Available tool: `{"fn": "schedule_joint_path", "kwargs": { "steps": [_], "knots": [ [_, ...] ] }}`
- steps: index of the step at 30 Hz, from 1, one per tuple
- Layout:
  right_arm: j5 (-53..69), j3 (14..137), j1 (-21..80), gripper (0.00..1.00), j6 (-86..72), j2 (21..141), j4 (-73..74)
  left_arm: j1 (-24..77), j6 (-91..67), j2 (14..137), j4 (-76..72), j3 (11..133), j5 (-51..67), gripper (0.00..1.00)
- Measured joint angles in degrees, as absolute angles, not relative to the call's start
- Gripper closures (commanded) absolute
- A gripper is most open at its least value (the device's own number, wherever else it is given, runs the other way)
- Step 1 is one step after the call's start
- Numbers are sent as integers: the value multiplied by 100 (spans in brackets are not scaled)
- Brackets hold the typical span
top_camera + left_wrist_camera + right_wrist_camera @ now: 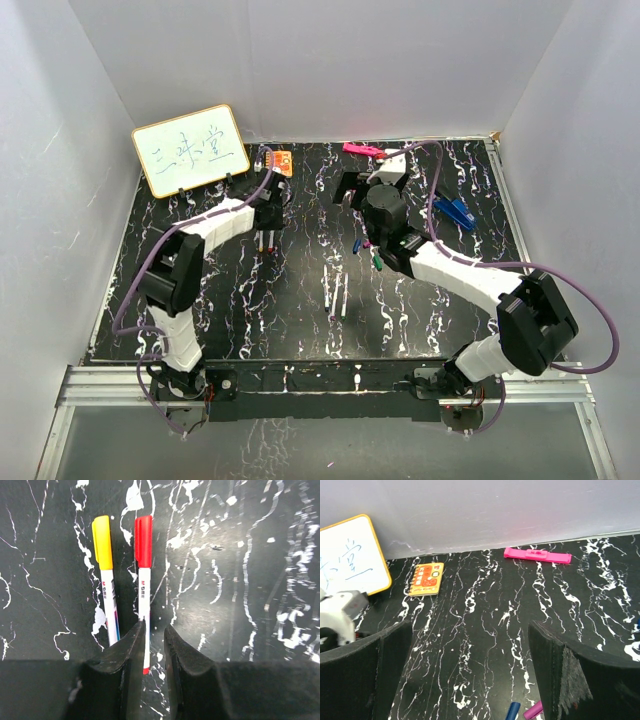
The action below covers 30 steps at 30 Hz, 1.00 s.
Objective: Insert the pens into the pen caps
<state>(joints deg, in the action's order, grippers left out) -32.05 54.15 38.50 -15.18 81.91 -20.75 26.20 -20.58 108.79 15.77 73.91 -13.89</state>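
The left claw (pixel 154 635) is hovering barely parted, the tail of the capped red pen (pixel 144 595) lying on the table below its fingers, and the capped yellow pen (pixel 107 590) lying just beside the red one. The right claw (pixel 470 627) is gaping wide, gripping nothing.

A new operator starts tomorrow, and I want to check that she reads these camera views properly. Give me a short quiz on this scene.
1. True or false: the right gripper holds a pen.
2. Which pens lie capped at the left gripper? A: yellow pen and red pen. B: blue and green. C: purple and green.
3. Fill in: the pink item lies near the ____ wall.
Key: 1 false; 2 A; 3 back.
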Motion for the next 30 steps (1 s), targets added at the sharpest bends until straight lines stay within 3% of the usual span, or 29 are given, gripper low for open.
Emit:
{"fn": "schedule_joint_path", "kwargs": {
  "steps": [7,20,30],
  "knots": [
    [-3503,5354,3778,5,-1535,8180,-2071,2823,-2036,10158,1496,7376,-1216,79],
    [-3597,4998,3122,10,-1962,7894,-2010,4427,-2150,10088,2043,6919,-928,78],
    [-3286,4998,2980,11,-2137,7896,-1900,4864,-2316,10591,2252,6925,-888,65]
  ]
}}
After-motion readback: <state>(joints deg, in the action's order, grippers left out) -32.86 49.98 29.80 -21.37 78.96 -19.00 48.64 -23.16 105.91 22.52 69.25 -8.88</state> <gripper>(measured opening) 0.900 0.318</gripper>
